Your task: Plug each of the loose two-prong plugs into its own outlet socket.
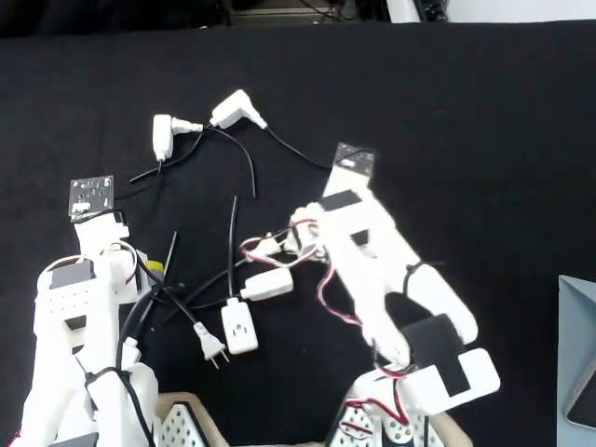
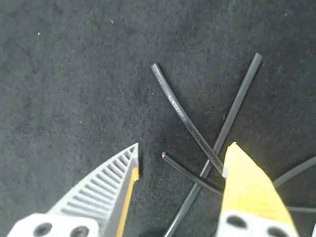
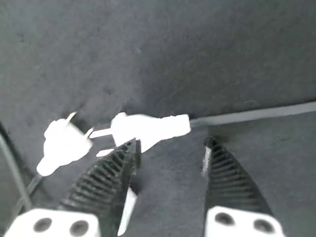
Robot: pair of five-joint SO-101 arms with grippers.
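Black soft cloth over the table [image 1: 484, 121], with thin black cords [image 2: 177, 106] lying crossed on it. Looks like the grab step, with no plug picked up yet. Right pincer [image 3: 170, 143] partly open, its ridged dark fingers [image 3: 116, 170] just beside a white two-prong plug [image 3: 148, 127] of smooth hard plastic with two flat shiny prongs. Left pincer [image 2: 183, 148] open too, over bare cord ends. White boxy outlet socket [image 1: 240, 328] between the two arms, a white plug [image 1: 212, 349] just beside it. Next, most likely: close gently on the plug body, not the prongs, then line up with the slots
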